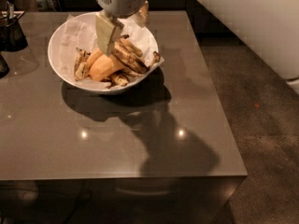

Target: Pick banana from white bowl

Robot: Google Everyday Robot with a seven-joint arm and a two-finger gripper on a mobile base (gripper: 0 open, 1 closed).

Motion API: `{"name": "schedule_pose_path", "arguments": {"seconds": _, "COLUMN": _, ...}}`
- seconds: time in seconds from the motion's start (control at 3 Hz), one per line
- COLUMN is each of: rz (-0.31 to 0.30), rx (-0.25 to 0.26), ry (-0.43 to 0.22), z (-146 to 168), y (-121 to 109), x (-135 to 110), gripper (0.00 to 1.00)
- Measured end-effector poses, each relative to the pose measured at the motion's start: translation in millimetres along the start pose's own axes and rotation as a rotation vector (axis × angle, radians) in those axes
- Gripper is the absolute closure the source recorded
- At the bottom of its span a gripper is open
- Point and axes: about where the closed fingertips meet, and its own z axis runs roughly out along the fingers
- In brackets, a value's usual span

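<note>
The hand [125,34] hangs over the far half of the white bowl [57,55], its two pale fingers [108,31] spread wide and holding nothing. The banana [131,59] lies just below, slanting towards the right rim and resting against the pale-orange fruit [104,67] and the smaller bananas [81,65]. Packed this close, a closing grip may catch a neighbour or the crumpled paper [77,31] instead. The dark, overripe skin looks soft, so a hard squeeze could split it and a weak one let it slip. A finger pressing the pile off-centre might also tip or slide the bowl on the glossy desk [117,143]. I can read no brand, label or writing anywhere.
</note>
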Motion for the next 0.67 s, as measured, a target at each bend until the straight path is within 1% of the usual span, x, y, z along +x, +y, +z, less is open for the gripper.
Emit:
{"name": "schedule_pose_path", "arguments": {"seconds": 0.33, "rz": 0.017, "rx": -0.001, "ry": 0.036, "z": 13, "y": -2, "x": 0, "gripper": 0.32}}
{"name": "schedule_pose_path", "arguments": {"seconds": 0.67, "rz": 0.023, "rx": -0.014, "ry": 0.059, "z": 26, "y": 0, "x": -5, "gripper": 0.33}}
